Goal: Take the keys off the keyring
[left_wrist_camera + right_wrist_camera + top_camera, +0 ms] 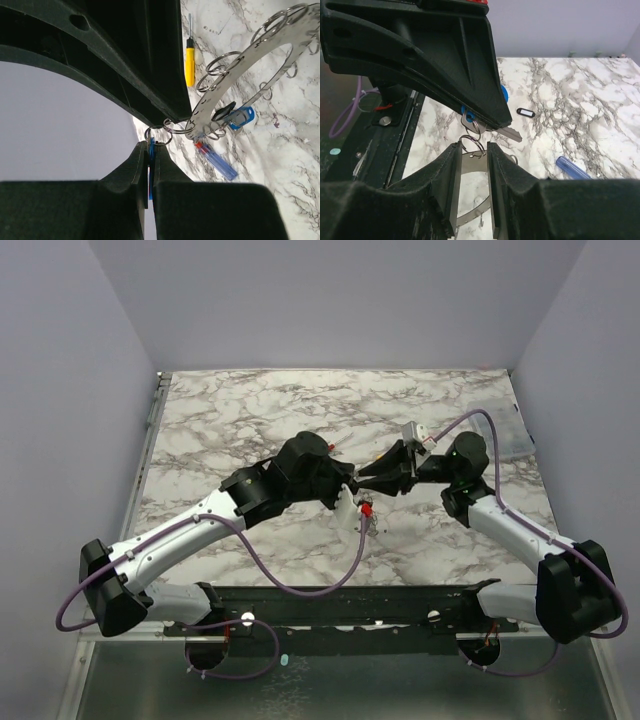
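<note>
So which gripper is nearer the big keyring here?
Right. The right gripper has its part-open fingers around the keyring; the left gripper sits just off its end, pinching a blue key linked to it by a small split ring.

I read both arms as one build. The left arm (170, 542) and the right arm (512, 526) each use white tubular links joined by bulky black joint housings (265, 490). A black block (580, 592) caps each shoulder end. A thin purple cable (300, 583) runs outside each arm from base to wrist. The left claw (149, 150) has two matte black, wedge-shaped fingers. The right claw (472, 150) has the same black fingers, with a rough, grainy surface.
</note>
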